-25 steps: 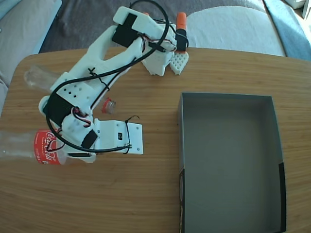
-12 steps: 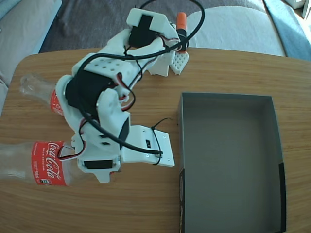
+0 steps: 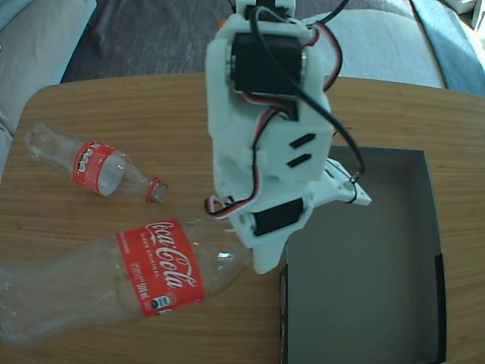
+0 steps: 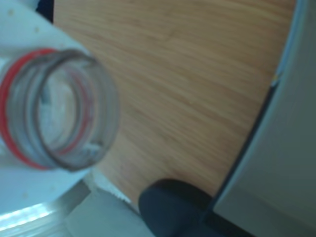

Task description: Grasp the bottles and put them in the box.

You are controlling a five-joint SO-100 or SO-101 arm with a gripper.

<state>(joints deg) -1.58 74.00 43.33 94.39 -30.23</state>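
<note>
Gripping the nearer bottle [image 3: 151, 277] by its neck, my pincer [image 4: 29, 163] carried it aloft at nine o'clock of the box [image 3: 424, 197], mouth leading for lengthwise entry; the second bottle [image 3: 95, 167] lay at ten o'clock on the table [image 3: 182, 114]; box was empty.

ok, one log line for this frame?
claw: shut on held bottle | lifted, neck near box | other bottle: on table | box: empty
</note>
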